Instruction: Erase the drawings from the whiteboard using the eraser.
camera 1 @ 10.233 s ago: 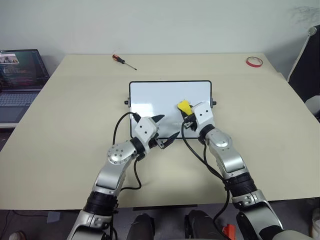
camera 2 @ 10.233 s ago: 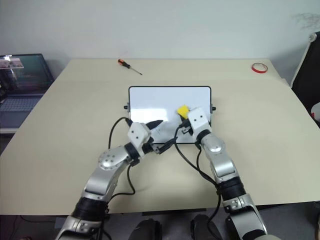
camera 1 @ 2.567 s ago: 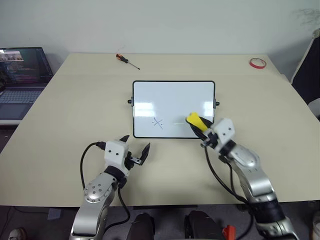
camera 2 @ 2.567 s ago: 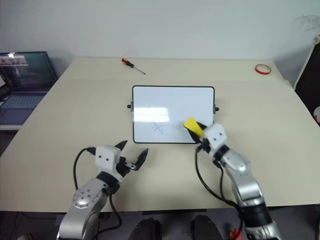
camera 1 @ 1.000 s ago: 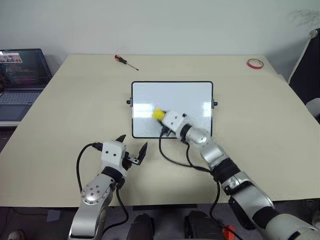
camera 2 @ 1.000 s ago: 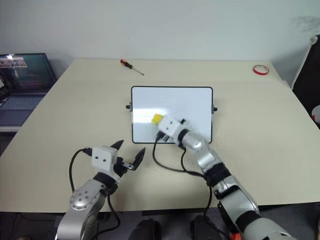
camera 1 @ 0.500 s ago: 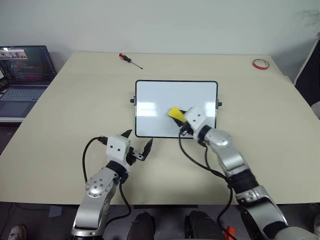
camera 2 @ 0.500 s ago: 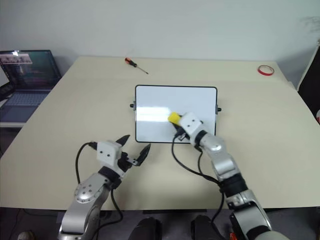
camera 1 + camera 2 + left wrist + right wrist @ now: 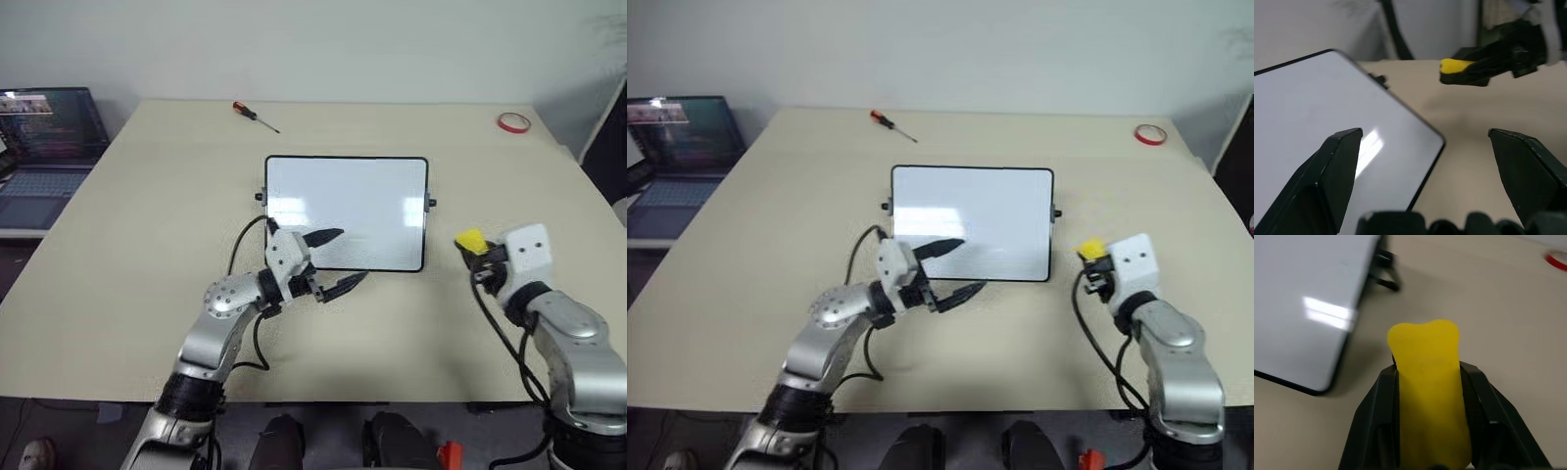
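The whiteboard (image 9: 346, 211) lies flat in the middle of the table, its face plain white with the drawings not to be seen. My right gripper (image 9: 478, 251) hangs over bare table just right of the board, shut on the yellow eraser (image 9: 470, 239), whose yellow top sticks out between the fingers (image 9: 1376, 401). My left gripper (image 9: 349, 256) points to the right over the board's near edge, open and empty. In the left wrist view the board's corner (image 9: 1327, 103) lies between the spread fingers (image 9: 1327, 176), and the eraser (image 9: 1453, 65) shows beyond in the other gripper.
A screwdriver (image 9: 255, 115) lies at the far left of the table and a red tape ring (image 9: 511, 122) at the far right corner. A laptop (image 9: 44, 127) stands off the table's left side. A dark chair (image 9: 609, 137) is past the right edge.
My right gripper has carried the eraser off the board to the right and back toward me. My left gripper is still at the board's near edge.
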{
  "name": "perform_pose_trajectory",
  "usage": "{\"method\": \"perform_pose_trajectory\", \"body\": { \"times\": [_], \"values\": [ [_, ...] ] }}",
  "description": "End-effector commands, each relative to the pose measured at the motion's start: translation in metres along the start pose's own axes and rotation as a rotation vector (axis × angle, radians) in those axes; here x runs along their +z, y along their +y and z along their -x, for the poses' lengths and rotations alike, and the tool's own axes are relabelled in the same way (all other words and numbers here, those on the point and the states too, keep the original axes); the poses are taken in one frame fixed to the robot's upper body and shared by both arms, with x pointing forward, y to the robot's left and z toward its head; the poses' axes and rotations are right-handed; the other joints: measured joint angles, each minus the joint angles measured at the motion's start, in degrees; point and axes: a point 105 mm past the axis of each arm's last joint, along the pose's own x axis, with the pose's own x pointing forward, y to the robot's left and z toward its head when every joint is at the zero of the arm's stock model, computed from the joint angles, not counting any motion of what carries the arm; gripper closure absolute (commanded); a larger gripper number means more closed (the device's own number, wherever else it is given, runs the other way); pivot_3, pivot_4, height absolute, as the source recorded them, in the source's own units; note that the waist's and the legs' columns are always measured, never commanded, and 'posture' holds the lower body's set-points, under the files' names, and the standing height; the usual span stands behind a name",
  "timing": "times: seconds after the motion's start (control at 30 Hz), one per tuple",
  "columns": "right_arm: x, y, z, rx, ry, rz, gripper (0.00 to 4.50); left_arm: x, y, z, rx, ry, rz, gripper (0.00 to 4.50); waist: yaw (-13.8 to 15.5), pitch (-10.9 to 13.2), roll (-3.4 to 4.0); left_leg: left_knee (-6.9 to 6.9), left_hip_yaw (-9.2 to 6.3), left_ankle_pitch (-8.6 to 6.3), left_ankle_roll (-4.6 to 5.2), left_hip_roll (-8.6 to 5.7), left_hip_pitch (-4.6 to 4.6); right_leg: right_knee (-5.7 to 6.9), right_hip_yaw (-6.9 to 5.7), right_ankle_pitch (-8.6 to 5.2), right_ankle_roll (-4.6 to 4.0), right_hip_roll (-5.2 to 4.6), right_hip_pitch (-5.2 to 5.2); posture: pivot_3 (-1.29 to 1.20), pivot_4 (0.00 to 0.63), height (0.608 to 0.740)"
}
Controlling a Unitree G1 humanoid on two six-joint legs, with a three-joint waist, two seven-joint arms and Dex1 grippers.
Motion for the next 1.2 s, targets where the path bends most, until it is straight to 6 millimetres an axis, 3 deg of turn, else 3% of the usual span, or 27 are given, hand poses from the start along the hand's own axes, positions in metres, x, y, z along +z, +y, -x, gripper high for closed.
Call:
{"method": "perform_pose_trajectory", "body": {
  "times": [0.03, 0.23, 0.4, 0.87, 1.07, 1.2],
  "values": [
    [-0.011, -0.021, 0.013, -0.127, 0.061, -0.103, 3.23, -0.003, -0.019, -0.018, -0.224, -0.029, -0.038, 0.00, 0.09, 0.00, 0.00, -0.02, -0.03, 0.00, 0.00, -0.03, 0.01, 0.01, -0.02, 0.00, -0.01, 0.04, 0.01, 0.00, 0.150, 0.740],
    [-0.032, -0.022, 0.014, -0.144, 0.146, -0.240, 3.23, -0.014, -0.030, -0.035, -0.387, -0.016, -0.062, 0.00, -0.24, 0.02, 0.04, -0.03, 0.05, -0.01, 0.02, -0.05, 0.01, 0.04, 0.09, -0.01, -0.03, 0.13, -0.05, 0.00, 0.150, 0.740],
    [-0.039, -0.017, 0.011, -0.137, 0.166, -0.283, 3.23, -0.015, -0.022, -0.046, -0.343, -0.022, -0.093, 0.00, -0.16, 0.02, 0.04, -0.01, 0.05, -0.02, 0.04, -0.10, -0.02, 0.03, 0.10, -0.01, -0.02, 0.11, -0.04, 0.00, 0.150, 0.740],
    [-0.042, -0.009, -0.005, -0.093, 0.177, -0.263, 3.23, -0.018, -0.010, -0.035, -0.273, 0.017, -0.121, 0.00, -0.08, 0.02, 0.05, 0.01, 0.01, -0.02, 0.05, -0.07, -0.03, 0.06, 0.07, -0.01, -0.02, 0.10, -0.05, 0.00, 0.150, 0.740],
    [-0.048, -0.015, -0.007, -0.104, 0.188, -0.248, 3.23, -0.016, -0.009, -0.034, -0.258, 0.018, -0.123, 0.00, -0.01, 0.02, 0.04, 0.02, 0.01, -0.02, 0.05, -0.06, -0.03, 0.08, 0.07, -0.01, -0.02, 0.10, -0.05, 0.00, 0.150, 0.740],
    [-0.049, -0.019, -0.008, -0.112, 0.192, -0.231, 1.99, -0.015, -0.008, -0.034, -0.250, 0.020, -0.123, 0.00, 0.01, 0.02, 0.05, 0.02, 0.00, -0.02, 0.05, -0.05, -0.03, 0.08, 0.06, -0.01, -0.02, 0.09, -0.05, 0.00, 0.150, 0.740]
  ]
}}
